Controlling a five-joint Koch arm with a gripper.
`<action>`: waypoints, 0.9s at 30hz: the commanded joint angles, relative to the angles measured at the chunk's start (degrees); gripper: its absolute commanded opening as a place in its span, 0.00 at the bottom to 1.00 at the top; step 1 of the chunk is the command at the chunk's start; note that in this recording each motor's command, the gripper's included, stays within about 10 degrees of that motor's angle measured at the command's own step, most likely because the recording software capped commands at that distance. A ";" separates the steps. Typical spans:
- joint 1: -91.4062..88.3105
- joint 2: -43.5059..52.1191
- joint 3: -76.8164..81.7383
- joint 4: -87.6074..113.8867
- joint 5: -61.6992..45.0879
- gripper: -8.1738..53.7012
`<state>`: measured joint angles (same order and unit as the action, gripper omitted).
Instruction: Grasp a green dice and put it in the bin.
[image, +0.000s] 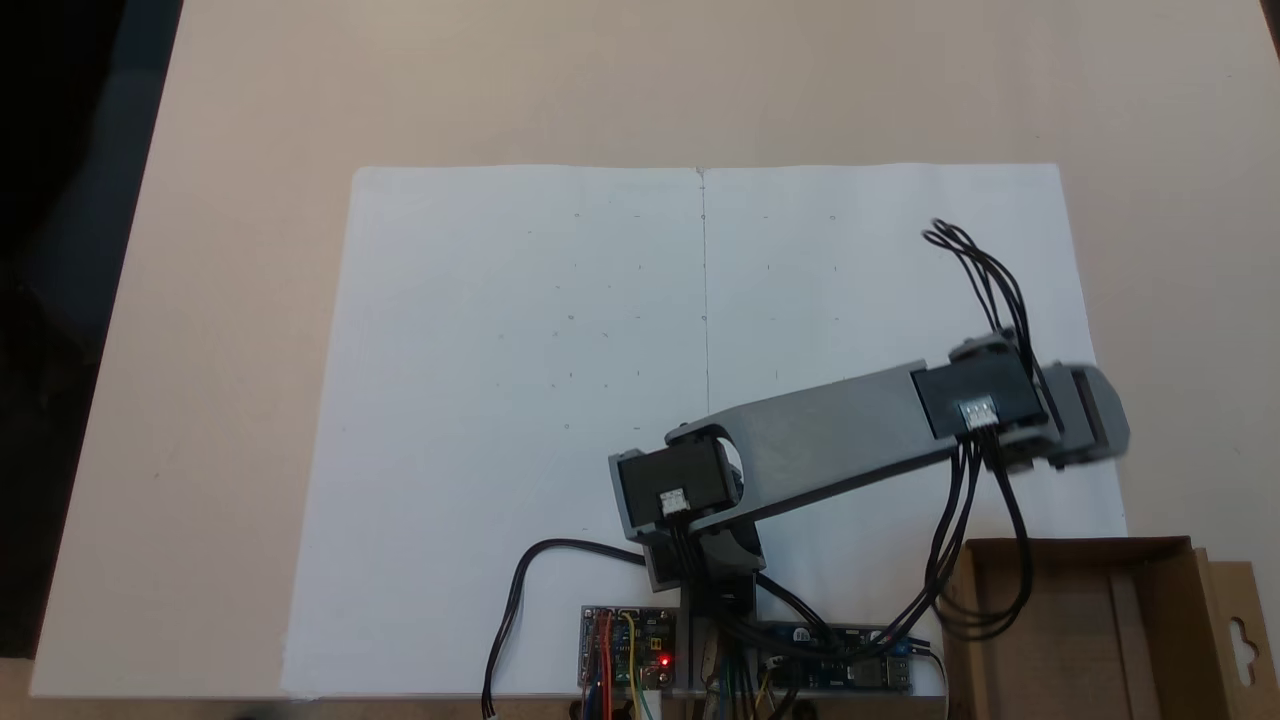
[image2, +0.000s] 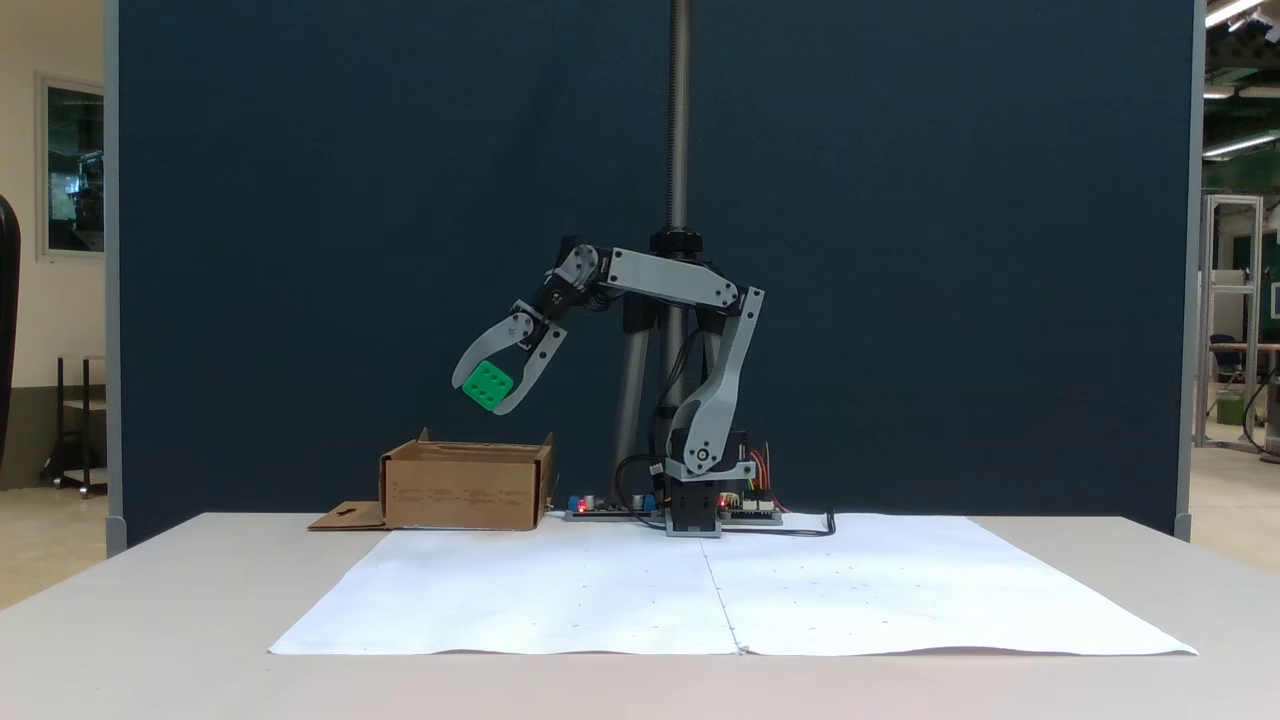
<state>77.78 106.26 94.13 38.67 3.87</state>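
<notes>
**Green dice held in the air in front of the cardboard bin**

In the fixed view from the front, the near part of the pale beige desk (image2: 150, 620) is bare, and beyond it lies a large white paper sheet (image2: 730, 590) with a seam down its middle. At the far edge of the sheet stands the grey and black robot arm (image2: 705, 400), its base flanked by small circuit boards (image2: 600, 508) with red lights and black cables. The arm reaches up and then out to the left in this view, with its hand (image2: 492, 392) tilted downward. The hand is clenched on the small bright green plastic dice (image2: 488, 385), gripped between the two grey fingers, one pipped face turned to the camera. The dice hangs in the air in front of the shallow brown cardboard bin (image2: 465, 487), which sits on the desk left of the base, its flap with a hang-hole lying flat to the left. Behind everything stands a dark blue partition wall (image2: 950, 250).

In the fixed view from above, the arm (image: 830, 430) stretches to the right, its blurred tip near the bin (image: 1150, 560) at the lower right corner.
</notes>
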 joint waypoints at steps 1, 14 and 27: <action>3.96 1.41 -3.52 0.44 -7.12 0.39; 22.32 -8.61 -8.09 0.26 -21.80 0.39; 28.48 -17.58 -10.46 -0.70 -28.65 0.40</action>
<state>105.64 87.89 87.98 38.85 -18.54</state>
